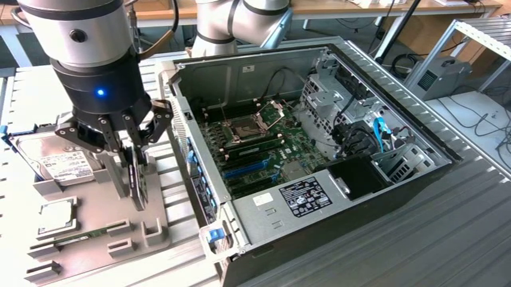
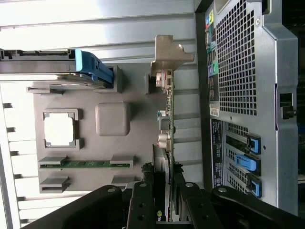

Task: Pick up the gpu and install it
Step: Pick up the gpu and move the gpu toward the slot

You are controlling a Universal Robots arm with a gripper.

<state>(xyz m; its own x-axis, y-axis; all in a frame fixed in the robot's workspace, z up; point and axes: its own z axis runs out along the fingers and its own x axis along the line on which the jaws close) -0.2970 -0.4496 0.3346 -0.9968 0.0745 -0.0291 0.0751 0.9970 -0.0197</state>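
Note:
The gpu [image 1: 138, 190] is seen edge-on, a thin dark card standing upright over the grey holder tray [image 1: 152, 209] on the exterior view's left, beside the open computer case [image 1: 319, 149]. My gripper [image 1: 134, 173] comes straight down on it, and its fingers are shut on the card's upper edge. In the wrist view the gpu [image 2: 168, 112] runs away from the gripper [image 2: 163, 174] as a narrow green edge. Its silver end bracket [image 2: 167, 52] is at the far end. Whether the card rests in the tray or hangs just above it I cannot tell.
The tray also carries a silver hard drive [image 1: 56, 158] with a blue clip, a square processor [image 1: 56, 215] and a green memory stick [image 1: 80, 234]. The case's motherboard [image 1: 264, 149] lies exposed, with blue slots. The case's perforated rear wall [image 2: 243, 95] stands close beside the card.

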